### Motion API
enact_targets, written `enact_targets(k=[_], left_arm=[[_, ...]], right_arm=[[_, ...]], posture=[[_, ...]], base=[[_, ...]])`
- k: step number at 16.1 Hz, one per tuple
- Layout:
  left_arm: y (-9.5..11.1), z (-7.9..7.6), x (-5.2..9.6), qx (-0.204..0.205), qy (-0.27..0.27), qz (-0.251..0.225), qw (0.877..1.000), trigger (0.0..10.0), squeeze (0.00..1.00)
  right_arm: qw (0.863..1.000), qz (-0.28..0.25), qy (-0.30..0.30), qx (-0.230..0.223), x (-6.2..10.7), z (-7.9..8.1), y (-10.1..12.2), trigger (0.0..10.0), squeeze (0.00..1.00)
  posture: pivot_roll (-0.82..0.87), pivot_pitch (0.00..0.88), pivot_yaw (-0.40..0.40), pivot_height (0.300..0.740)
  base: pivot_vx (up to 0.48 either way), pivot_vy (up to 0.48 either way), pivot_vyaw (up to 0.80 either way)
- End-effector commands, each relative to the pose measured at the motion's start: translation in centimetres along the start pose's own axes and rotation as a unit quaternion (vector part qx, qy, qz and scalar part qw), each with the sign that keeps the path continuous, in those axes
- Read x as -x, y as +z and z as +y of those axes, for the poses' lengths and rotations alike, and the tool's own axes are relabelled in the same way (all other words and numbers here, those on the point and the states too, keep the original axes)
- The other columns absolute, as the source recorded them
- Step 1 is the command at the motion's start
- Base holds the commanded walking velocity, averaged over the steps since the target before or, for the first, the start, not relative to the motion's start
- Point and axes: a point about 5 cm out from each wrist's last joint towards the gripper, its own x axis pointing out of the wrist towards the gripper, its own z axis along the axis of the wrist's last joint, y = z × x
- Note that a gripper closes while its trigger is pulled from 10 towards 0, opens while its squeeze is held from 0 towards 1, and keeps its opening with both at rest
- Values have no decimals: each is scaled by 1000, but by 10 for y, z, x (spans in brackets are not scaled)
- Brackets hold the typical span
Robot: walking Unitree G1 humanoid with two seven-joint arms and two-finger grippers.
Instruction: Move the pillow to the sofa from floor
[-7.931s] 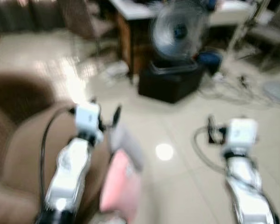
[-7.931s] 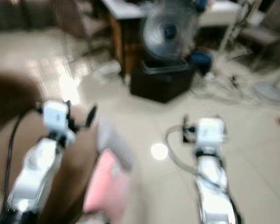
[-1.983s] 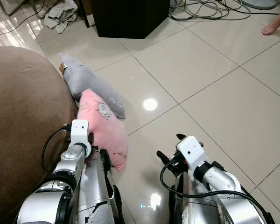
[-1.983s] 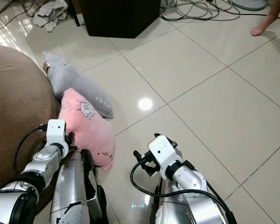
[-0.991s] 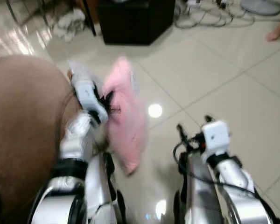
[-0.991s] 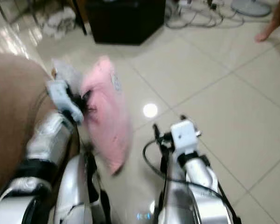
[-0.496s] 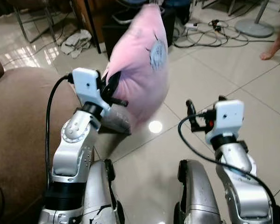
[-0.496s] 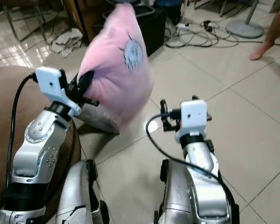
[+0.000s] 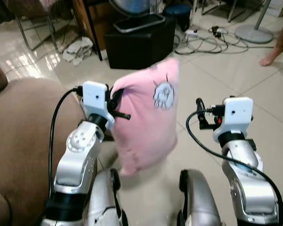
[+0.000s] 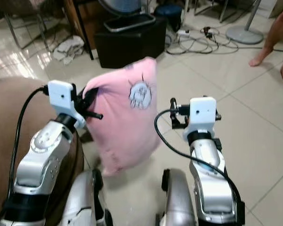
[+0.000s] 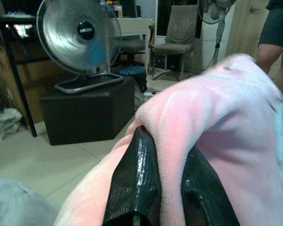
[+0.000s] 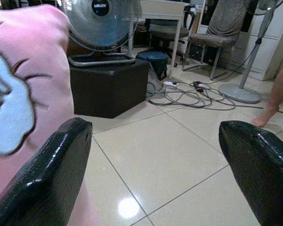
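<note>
A pink pillow with a small cartoon patch hangs in the air between my two arms, above the tiled floor. My left gripper is shut on the pillow's upper left edge; in the left wrist view the black fingers pinch a fold of pink fabric. The brown sofa lies just left of that arm. My right gripper is raised beside the pillow's right side, open and holding nothing. Its two fingers stand wide apart.
A black box carrying a fan stands ahead, with a table leg and crumpled cloth to its left. Cables and a fan base lie at the far right, near a person's foot. A grey pillow lies low by the sofa.
The pink pillow has left the floor beside the sofa in my left gripper. It swung high half a second ago and now hangs lower. Both arms are lower and the view is tilted further down than at first.
</note>
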Motion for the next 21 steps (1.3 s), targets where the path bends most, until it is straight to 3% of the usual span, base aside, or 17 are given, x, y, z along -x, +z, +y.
enact_targets(k=[1,10,17,21], left_arm=[[10,1,-5,-19,6,-23,1000,10000,0],[9,2,-7,-12,12,-20,1000,10000,0],[15,10,-5,-38,28,-48,998,10000,0],[3,11,-1,-59,12,-15,998,10000,0]], right_arm=[[1000,11,1,1,-3,0,-4,10000,0],[1000,26,-6,-5,-3,-1,-8,10000,0],[1000,12,15,-16,-5,3,0,10000,0],[999,37,6,-8,2,1,-13,10000,0]], posture=[[-81,0,73,610],[-95,8,77,675],[-66,19,57,740],[-66,11,66,740]], base=[[0,0,0],[0,0,0],[0,0,0],[0,0,0]])
